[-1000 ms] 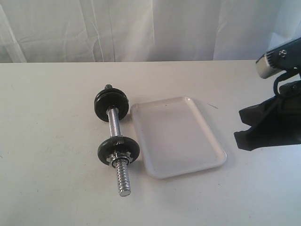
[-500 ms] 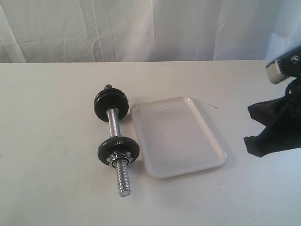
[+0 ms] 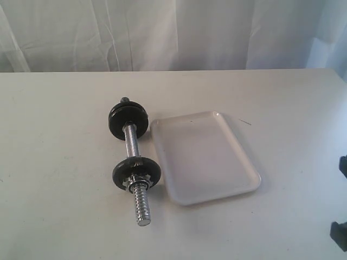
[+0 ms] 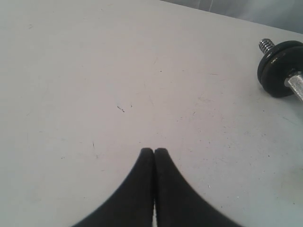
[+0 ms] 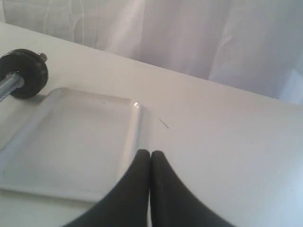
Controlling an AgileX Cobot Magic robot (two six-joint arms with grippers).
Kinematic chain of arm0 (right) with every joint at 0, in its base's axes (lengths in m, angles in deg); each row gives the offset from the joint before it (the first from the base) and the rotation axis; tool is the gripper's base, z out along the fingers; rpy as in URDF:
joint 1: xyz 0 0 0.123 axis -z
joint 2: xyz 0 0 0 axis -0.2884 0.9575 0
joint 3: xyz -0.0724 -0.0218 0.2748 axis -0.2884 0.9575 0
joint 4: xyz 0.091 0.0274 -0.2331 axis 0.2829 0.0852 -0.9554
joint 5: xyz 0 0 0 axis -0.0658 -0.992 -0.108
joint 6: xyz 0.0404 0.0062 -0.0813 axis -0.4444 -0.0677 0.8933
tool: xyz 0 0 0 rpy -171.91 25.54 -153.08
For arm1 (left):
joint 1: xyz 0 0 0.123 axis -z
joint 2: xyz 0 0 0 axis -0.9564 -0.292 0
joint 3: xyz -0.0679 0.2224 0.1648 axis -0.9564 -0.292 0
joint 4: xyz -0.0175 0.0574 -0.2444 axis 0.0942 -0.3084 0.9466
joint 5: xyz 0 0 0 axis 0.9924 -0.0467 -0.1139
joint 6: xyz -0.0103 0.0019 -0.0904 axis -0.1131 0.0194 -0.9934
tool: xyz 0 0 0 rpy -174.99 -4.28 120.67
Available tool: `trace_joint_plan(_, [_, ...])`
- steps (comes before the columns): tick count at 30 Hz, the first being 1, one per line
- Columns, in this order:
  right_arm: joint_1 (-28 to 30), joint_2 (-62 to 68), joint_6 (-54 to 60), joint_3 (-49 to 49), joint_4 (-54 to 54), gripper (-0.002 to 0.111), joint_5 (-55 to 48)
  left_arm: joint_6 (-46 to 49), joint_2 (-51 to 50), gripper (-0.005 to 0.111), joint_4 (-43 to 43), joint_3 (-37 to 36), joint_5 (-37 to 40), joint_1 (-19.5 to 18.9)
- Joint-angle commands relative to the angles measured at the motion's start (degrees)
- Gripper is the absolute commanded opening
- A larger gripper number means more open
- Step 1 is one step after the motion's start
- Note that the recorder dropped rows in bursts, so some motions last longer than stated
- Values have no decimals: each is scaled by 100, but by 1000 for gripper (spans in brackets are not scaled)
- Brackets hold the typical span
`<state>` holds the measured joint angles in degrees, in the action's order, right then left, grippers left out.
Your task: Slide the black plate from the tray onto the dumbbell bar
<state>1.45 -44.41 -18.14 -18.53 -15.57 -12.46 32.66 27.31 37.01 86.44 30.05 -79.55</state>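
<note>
The black plate (image 3: 122, 171) stands on the dumbbell bar (image 3: 130, 142), inboard of a steel nut (image 3: 134, 180) that appears to retain it. The tray (image 3: 203, 157) holds nothing. Left fingers (image 4: 145, 163) and right fingers (image 5: 141, 163) are pressed together, gripping nothing.

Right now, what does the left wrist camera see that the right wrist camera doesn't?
Only the left wrist view shows the shut black left gripper. Only the right wrist view shows the shut black right gripper and the glossy white rectangular tray. Both show the thick round black weight disc on one end of the chrome steel dumbbell bar, and both show the white table.
</note>
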Motion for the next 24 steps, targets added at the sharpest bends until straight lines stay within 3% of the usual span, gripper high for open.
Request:
trace_joint_plan(1, [498, -798, -49, 237, -14, 0, -450, -40, 24, 0, -18, -18, 20, -21])
trace_joint_plan(9, [1195, -2242, -202, 552, -14, 0, -1195, -28, 24, 0, -17, -18, 20, -21])
trace_joint_plan(24, [1430, -2242, -830, 755, -14, 0, -1680, -29, 24, 0, -33, -18, 20, -21])
